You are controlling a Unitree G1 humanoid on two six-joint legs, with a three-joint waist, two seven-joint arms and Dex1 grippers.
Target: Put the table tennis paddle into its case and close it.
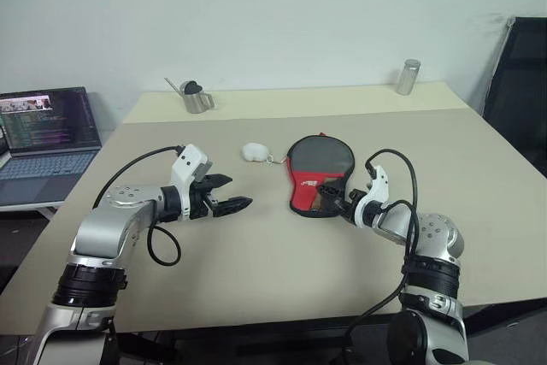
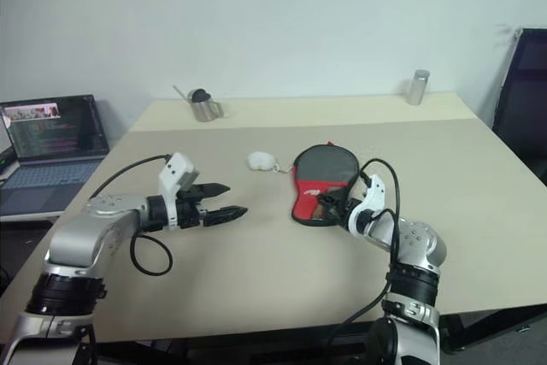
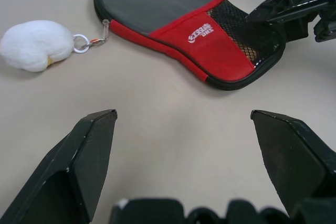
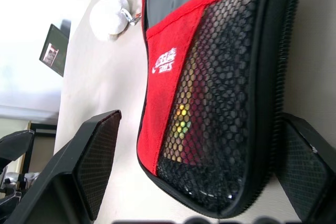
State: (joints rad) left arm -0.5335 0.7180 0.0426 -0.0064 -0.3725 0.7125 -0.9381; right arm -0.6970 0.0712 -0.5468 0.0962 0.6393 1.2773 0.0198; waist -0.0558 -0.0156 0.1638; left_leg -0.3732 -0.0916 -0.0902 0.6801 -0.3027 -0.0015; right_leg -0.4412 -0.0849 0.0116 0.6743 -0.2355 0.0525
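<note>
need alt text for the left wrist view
Black and red case lying flat on a beige table, a white fluffy charm ringed to its zip. The open left gripper faces it; the right gripper's fingers reach its mesh end.

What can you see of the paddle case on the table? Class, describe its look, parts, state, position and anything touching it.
The case is a paddle-shaped fabric pouch lying flat on the beige table. Its round end is dark grey, crossed by a red band with a white logo; the narrow end has a black mesh pocket. A black zip runs round the edge. A ring links it to the white fluffy charm beside it. The open right gripper straddles the narrow end; contact is unclear. The open left gripper stands apart.
</note>
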